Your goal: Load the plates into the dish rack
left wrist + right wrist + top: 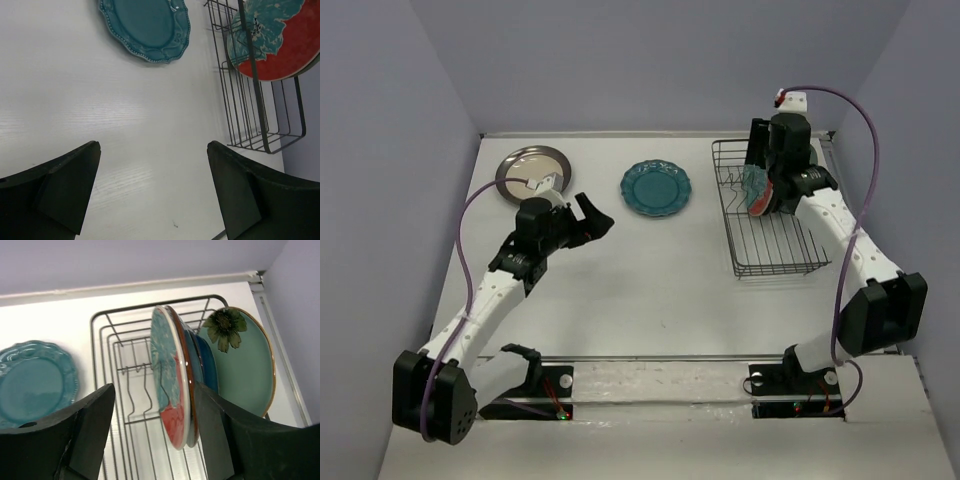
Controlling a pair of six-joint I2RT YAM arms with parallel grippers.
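Plate of scalloped teal ceramic (pixel 145 25) lies flat near the far edge of the surface (pixel 75 100), ahead of the wide-open left tool (pixel 152 147), while the right tool (pixel 154 390), jaws parted, straddles the red floral plate (pixel 172 410) upright in the black wire rack (pixel 775 255).

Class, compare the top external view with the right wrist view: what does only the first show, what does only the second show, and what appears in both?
Only top external: the cream plate with dark rim lying far left, and the open left gripper near it. Only right wrist: the pale mint plate with flower and the dark blue plate, standing on edge. Both: the scalloped teal plate lying flat, the dish rack, and the red floral plate upright in it.
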